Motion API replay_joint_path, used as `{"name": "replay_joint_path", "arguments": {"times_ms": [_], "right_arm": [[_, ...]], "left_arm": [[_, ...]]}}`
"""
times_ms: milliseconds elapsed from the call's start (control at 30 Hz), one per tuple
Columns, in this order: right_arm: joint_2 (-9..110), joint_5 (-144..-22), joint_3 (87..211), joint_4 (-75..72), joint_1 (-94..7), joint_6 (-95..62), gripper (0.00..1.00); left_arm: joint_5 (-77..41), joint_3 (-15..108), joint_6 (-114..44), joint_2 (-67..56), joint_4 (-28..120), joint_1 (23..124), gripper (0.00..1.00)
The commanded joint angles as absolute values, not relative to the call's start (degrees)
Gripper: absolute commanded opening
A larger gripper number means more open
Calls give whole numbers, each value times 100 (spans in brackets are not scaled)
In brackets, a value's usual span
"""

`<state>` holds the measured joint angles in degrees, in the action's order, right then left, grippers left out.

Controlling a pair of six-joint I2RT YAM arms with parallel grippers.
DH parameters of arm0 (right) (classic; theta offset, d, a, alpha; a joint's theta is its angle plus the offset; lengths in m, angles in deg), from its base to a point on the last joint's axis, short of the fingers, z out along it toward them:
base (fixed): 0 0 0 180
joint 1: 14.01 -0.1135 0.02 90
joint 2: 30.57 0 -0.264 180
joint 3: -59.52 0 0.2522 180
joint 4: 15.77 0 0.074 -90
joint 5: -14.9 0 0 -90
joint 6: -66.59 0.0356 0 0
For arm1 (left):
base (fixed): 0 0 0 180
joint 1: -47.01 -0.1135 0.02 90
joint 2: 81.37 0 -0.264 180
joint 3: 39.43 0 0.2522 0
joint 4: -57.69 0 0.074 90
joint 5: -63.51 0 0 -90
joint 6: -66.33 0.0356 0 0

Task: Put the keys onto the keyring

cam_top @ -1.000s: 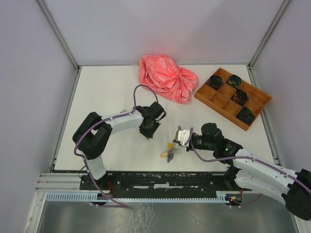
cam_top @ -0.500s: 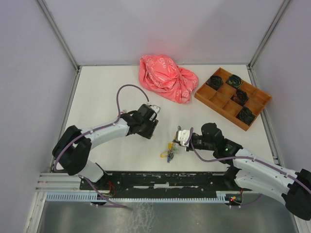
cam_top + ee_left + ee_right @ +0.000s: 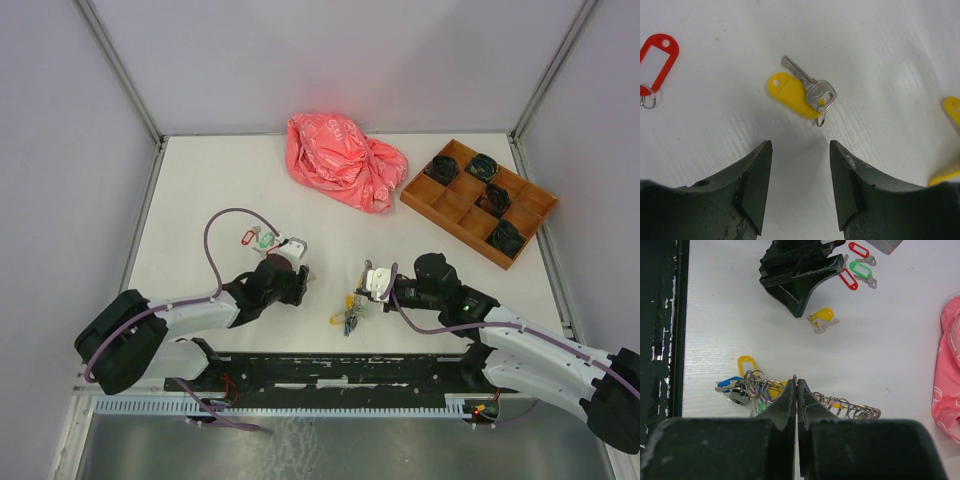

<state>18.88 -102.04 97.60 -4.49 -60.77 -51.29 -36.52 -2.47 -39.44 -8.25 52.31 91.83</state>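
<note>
My left gripper is open and empty, low over the table. A yellow-tagged key lies flat just ahead of its fingertips; it also shows in the right wrist view. A red-tagged key and a green-tagged key lie beyond it. My right gripper is shut on the thin silver keyring. A bunch of keys with blue, yellow and green tags hangs from the ring and rests on the table. A row of small rings trails to the right.
A crumpled pink bag lies at the back centre. A wooden compartment tray with dark items stands at the back right. A second red tag lies by the green one. The black rail runs along the near edge.
My left arm has pulled back toward the near left, uncovering the red and green keys. The right gripper and the keyring have stayed still.
</note>
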Motion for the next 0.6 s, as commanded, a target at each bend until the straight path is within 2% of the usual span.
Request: {"name": "replay_joint_path", "arguments": {"times_ms": [0, 367, 467, 567], "right_arm": [[1797, -10313, 10067, -744, -6094, -5149, 1], [1840, -10331, 10079, -760, -6094, -5152, 1], [1830, -10311, 10068, -759, -6094, -5152, 1], [1816, -10313, 10079, -739, -6099, -5150, 0]], "left_arm": [[-4038, -382, -3756, -824, 6588, 9316, 56], [-4044, -564, -3693, -877, 6846, 9386, 54], [-3936, -499, -3652, -738, 6810, 9397, 42], [-3910, -410, -3604, -557, 6785, 9439, 35]]}}
